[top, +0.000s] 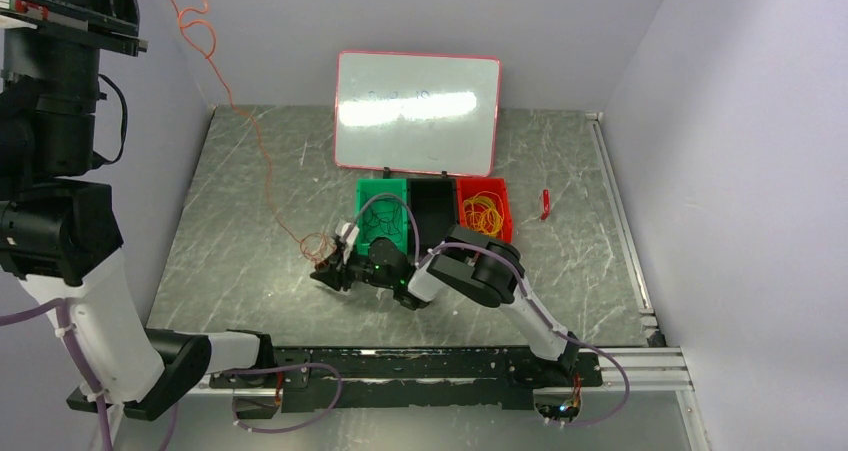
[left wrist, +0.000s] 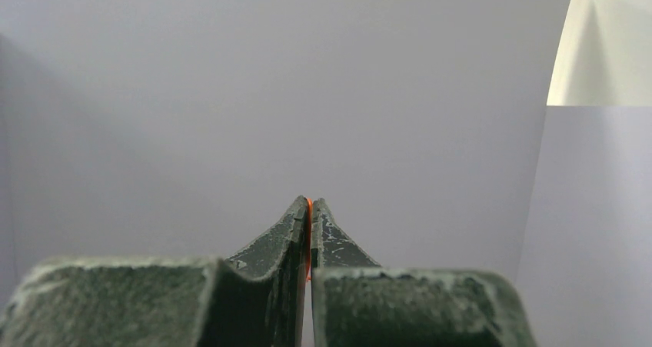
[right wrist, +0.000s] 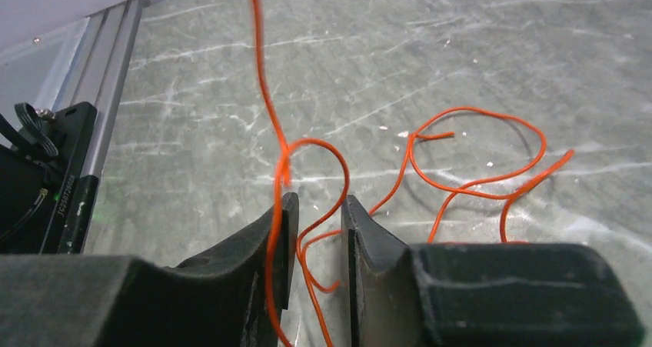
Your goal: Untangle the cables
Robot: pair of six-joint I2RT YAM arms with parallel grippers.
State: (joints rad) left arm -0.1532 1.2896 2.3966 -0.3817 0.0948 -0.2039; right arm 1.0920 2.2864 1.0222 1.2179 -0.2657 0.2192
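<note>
The left hand (left wrist: 310, 205) is pinching an orange cable (right wrist: 263, 78), its fingers pressed together so that only a thin orange sliver is showing between them; in its own wrist view nothing else is appearing but blank wall. In the top view that hand is cut off by the upper left corner of the frame, and the cable is hanging down from there in a long slack line toward the middle of the table (top: 250, 291). There it is ending in a small loose heap whose crossings are too fine to make out from above. The right hand (right wrist: 319, 205) is reaching low over that heap with its fingers (right wrist: 369, 247) standing a little apart. Strands of the cable are running through the gap, one lying against the inner face of a finger, and their lower ends are hidden behind the hand. Beyond the fingertips more loops are lying flat on the table. Toward the far edge a green bin (top: 364, 206), a black bin (top: 432, 206) and a red bin (top: 505, 221) are sitting in a row before a whiteboard (top: 418, 111). The right arm is covering part of the green bin, and yellow cables (top: 482, 211) are filling the red one.
</note>
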